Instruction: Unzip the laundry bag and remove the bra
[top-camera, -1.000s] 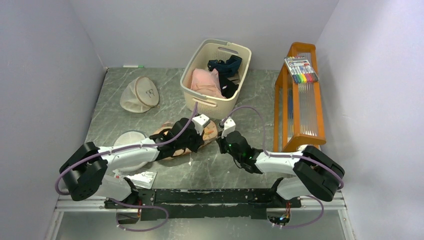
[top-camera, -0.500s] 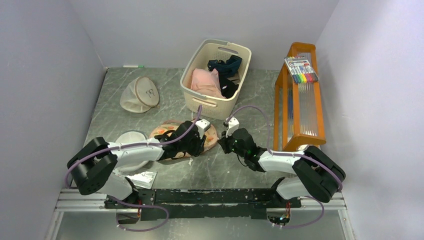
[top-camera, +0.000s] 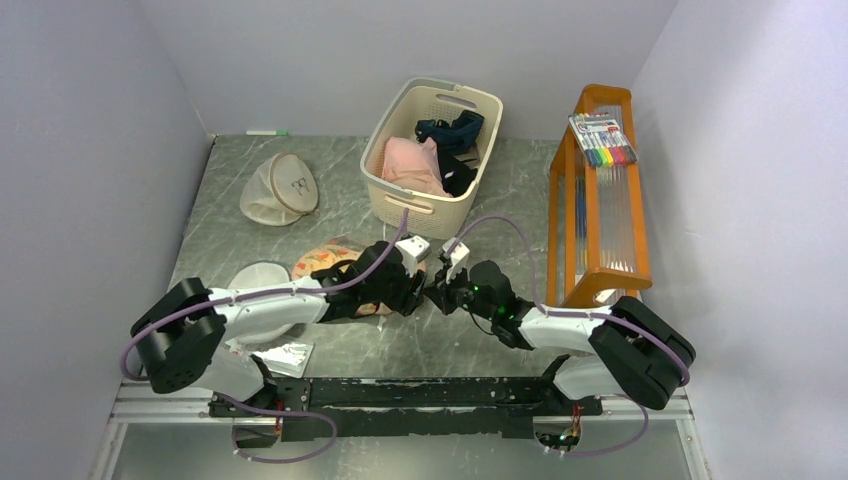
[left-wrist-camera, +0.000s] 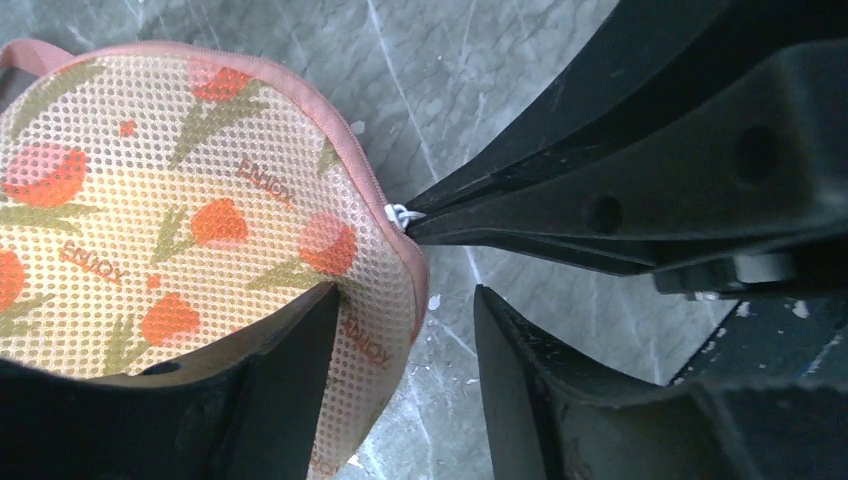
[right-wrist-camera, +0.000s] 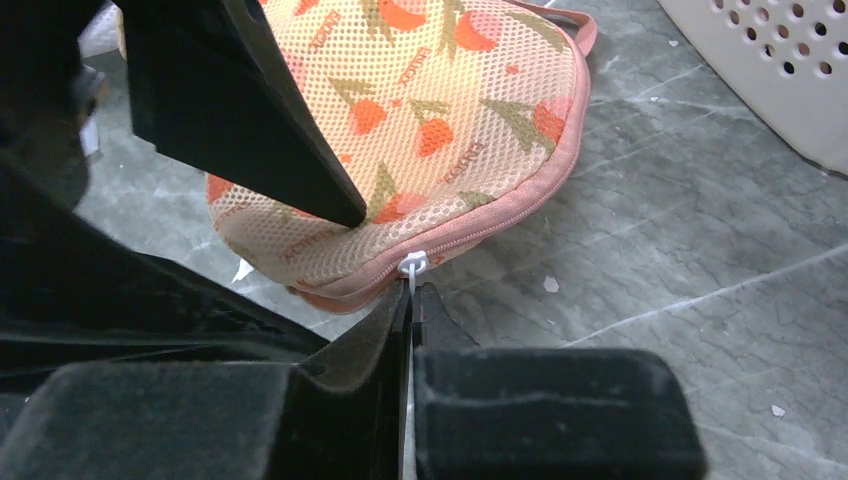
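My right fingers pinch shut on the white zip pull of the laundry bag (printed "ENJOY"); my left fingers stand open astride its rim.

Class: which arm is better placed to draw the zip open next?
Right: the right hand is shut on the small white zip pull of the flat peach mesh laundry bag; the left hand stands open, one finger on the bag.

Robotics lab test cell: plain grey walls enclose a marble-patterned table, the left arm and right arm bolted to a black rail.
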